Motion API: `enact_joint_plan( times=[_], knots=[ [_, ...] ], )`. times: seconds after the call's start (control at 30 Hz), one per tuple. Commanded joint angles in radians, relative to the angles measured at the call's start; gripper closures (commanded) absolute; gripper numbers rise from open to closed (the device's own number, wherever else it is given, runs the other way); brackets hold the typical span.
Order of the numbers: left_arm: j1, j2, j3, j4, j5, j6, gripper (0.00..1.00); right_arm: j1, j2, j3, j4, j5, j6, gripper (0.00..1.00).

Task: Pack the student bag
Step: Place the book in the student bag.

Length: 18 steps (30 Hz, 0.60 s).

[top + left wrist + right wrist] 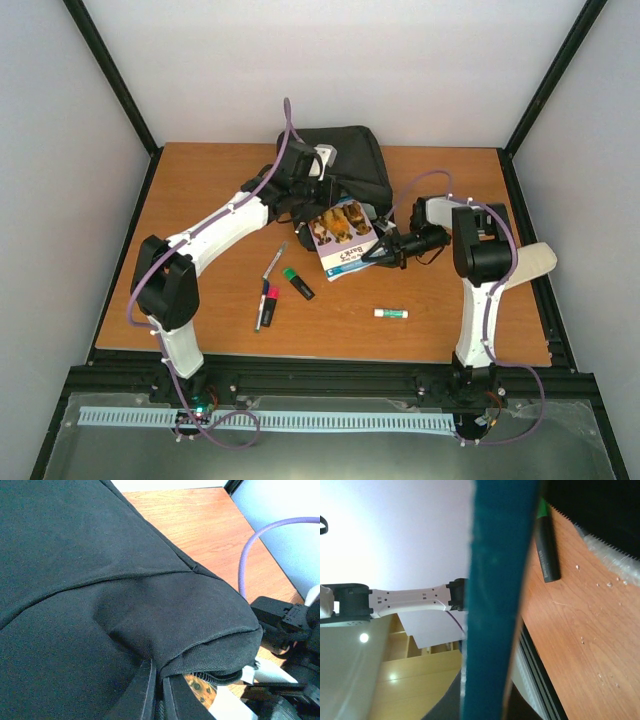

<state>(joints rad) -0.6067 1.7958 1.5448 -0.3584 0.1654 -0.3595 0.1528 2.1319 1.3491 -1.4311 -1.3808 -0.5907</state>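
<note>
In the top view, the large black fabric student bag [345, 155] lies at the upper middle of the brown wooden table [200, 200]. The left gripper [312, 190] is at the near edge of the bag. The right gripper [378, 257] pinches the lower right corner of a thin book with animal photos on its cover [342, 236]. The far end of the book points to the bag mouth, so I judge it is being fed inside. Below the book lie a silver pen [275, 260], a pink-capped marker [270, 298], a green highlighter [297, 283] and a white glue stick [391, 313], all not yet packed.

In the left wrist view, the two dark fingers [144, 695] at the bottom edge are almost closed, with a fold of bag fabric between them. They seem to hold the mouth lifted. A zipper [212, 677] shows under the flap.

In the right wrist view, the dark teal edge of the book crosses the middle of the frame. I judge the claw is clamped on it, as its fingers show on both sides at the bottom edge.
</note>
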Motion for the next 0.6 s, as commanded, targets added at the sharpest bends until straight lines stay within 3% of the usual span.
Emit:
enact_joint_plan(
  times=[0.0,0.17,0.37,0.57],
  knots=[
    [-0.001,-0.081,0.031,0.072,0.061,0.045,0.99,0.005,0.066,0.055,-0.074,-0.075,-0.102,0.97],
    [-0.001,-0.075,0.026,0.065,0.088,0.060,0.99,0.005,0.134,0.075,-0.073,-0.098,-0.101,0.94],
    [-0.002,-0.078,0.017,0.056,0.092,0.065,0.99,-0.003,0.164,0.077,-0.060,-0.101,-0.096,0.69],
    [-0.003,-0.088,0.023,0.022,0.099,0.078,0.99,-0.013,0.071,-0.003,0.132,-0.021,0.125,0.47]
  ],
)
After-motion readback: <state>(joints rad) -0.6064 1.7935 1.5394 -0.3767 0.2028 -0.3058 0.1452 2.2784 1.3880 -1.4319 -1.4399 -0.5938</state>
